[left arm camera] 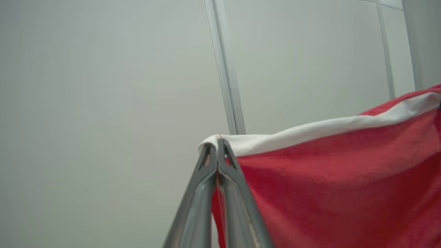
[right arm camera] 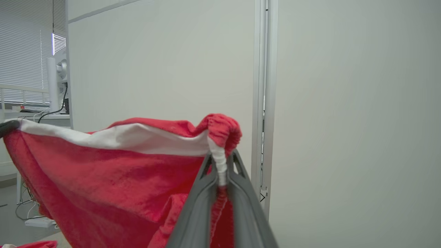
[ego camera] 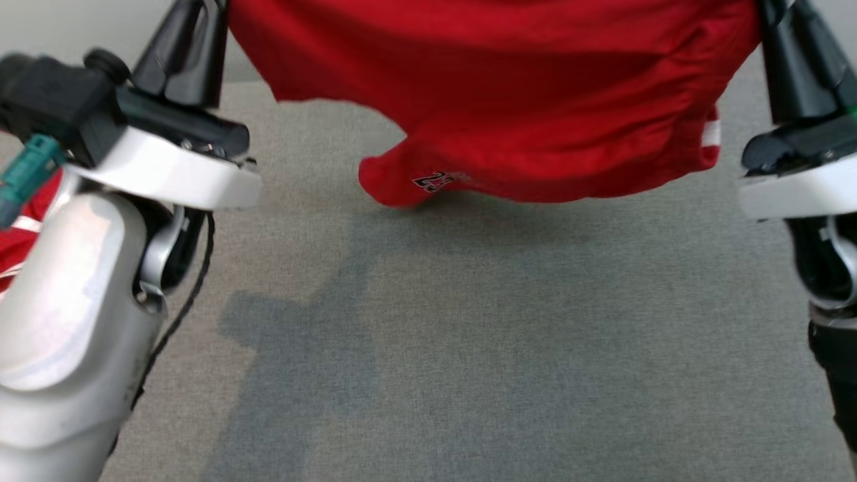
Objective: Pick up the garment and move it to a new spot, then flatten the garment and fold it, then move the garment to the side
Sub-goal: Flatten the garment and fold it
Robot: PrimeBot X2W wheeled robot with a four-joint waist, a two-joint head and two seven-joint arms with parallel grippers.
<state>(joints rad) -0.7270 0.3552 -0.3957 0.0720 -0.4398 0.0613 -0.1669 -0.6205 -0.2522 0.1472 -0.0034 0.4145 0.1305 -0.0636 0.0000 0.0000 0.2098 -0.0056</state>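
Note:
The garment (ego camera: 535, 87) is red with a white waistband and a small number print near its lower hem. It hangs stretched between both raised grippers over the grey table (ego camera: 469, 335), and its lowest fold sits at or just above the surface. My left gripper (ego camera: 201, 20) is at the upper left of the head view. In the left wrist view the left gripper (left arm camera: 217, 144) is shut on the white band of the garment (left arm camera: 327, 179). My right gripper (ego camera: 776, 17) is at the upper right. In the right wrist view the right gripper (right arm camera: 220, 165) is shut on the bunched band of the garment (right arm camera: 103, 179).
Another piece of red cloth with white stripes (ego camera: 20, 234) lies at the far left, behind my left forearm. A pale wall with a vertical metal post (right arm camera: 263, 86) stands behind the table. A window with blinds (right arm camera: 24, 44) and a desk are off to one side.

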